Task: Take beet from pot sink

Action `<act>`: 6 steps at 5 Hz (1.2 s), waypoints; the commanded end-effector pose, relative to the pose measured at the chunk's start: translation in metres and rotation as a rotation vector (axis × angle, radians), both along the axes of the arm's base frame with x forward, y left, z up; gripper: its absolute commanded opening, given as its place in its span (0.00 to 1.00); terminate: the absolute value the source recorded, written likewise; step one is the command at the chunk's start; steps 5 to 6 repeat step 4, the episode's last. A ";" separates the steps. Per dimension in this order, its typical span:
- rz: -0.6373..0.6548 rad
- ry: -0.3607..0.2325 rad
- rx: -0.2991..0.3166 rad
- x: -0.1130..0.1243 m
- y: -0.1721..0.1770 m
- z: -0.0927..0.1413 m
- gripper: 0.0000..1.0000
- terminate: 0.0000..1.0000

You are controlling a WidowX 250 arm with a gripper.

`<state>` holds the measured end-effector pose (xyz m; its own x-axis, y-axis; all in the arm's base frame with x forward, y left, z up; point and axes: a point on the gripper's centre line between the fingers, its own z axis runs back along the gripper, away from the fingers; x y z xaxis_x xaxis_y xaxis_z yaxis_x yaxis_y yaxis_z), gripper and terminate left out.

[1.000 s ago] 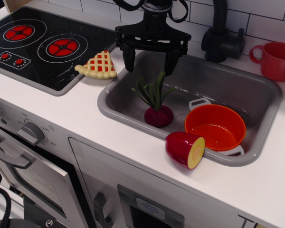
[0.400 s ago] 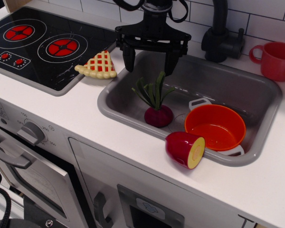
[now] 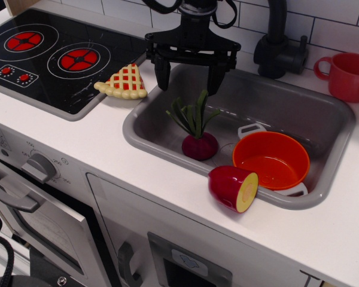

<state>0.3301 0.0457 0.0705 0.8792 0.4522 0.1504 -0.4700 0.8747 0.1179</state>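
Observation:
The beet (image 3: 199, 145) stands upright on the floor of the grey sink (image 3: 137, 133), near the front wall, its green stalks pointing up. The orange-red pot (image 3: 271, 160) sits in the sink to the beet's right, apart from it and with nothing inside. My black gripper (image 3: 189, 76) hangs open above the sink's back left part, straight above the beet's stalks, with its fingertips clear of them. It holds nothing.
A halved red fruit with a yellow face (image 3: 233, 188) lies on the sink's front rim next to the pot. A pie slice (image 3: 124, 82) lies left of the sink beside the black hob (image 3: 48, 57). A black tap (image 3: 280, 48) and a red mug (image 3: 349, 76) stand behind.

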 end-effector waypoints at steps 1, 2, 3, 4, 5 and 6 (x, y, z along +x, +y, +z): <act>0.003 -0.075 0.008 0.005 0.003 0.027 1.00 0.00; 0.003 -0.075 0.008 0.005 0.003 0.027 1.00 0.00; 0.003 -0.075 0.008 0.005 0.003 0.027 1.00 0.00; 0.003 -0.075 0.008 0.005 0.003 0.027 1.00 1.00; 0.003 -0.075 0.008 0.005 0.003 0.027 1.00 1.00; 0.003 -0.075 0.008 0.005 0.003 0.027 1.00 1.00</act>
